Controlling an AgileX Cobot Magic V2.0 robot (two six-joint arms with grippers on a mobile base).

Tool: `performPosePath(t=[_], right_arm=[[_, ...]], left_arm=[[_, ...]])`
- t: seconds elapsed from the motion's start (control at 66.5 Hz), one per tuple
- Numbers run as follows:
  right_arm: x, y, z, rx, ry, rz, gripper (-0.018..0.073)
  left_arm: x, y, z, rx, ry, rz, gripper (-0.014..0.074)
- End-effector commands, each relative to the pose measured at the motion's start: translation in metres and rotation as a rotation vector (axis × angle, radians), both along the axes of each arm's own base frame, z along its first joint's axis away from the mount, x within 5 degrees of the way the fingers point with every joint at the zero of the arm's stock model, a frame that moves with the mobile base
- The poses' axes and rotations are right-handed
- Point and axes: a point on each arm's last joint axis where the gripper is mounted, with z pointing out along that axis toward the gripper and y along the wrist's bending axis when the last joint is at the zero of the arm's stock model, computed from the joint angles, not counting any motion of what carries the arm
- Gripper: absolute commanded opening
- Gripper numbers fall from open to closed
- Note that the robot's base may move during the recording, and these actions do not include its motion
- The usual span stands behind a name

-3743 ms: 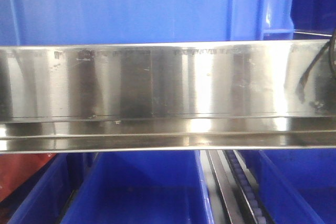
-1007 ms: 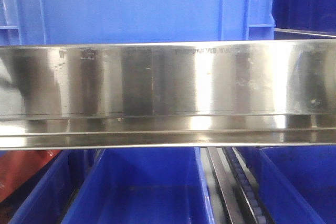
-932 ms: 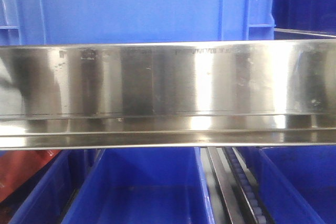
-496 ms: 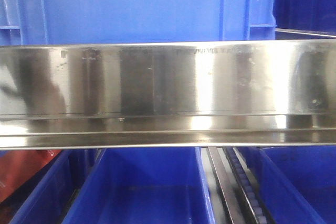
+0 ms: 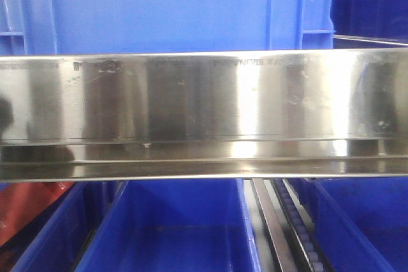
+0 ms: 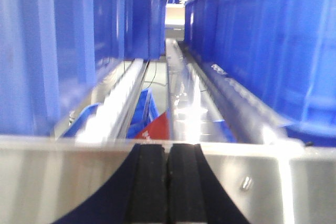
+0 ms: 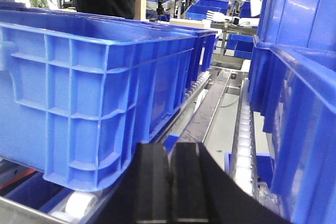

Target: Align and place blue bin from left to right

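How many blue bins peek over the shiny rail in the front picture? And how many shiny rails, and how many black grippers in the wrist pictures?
Blue bins: 2, the blue bin and a darker bin
Steel rail: 1
Grippers: 2, left gripper and right gripper
Total: 5

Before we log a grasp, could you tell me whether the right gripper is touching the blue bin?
Apart. In the right wrist view the right gripper is shut on nothing, and the blue bin sits beyond it, with open space between.
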Motion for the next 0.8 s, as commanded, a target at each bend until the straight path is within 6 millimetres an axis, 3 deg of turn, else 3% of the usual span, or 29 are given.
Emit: performPosePath(t=[0.0, 0.782], right_arm=[[-0.0008, -0.0002, 0.0019, -0.007, -0.029, 0.0, -0.0068], [-0.0008, -0.0002, 0.0021, -0.006, -0.031, 0.0, -0.0068]], left_arm=[[-0.0001, 0.0001, 0.003, -0.007, -0.08, 0.001, -0.0111], [-0.0002, 0.0002, 0.005, -0.006, -0.102, 0.002, -0.0111]])
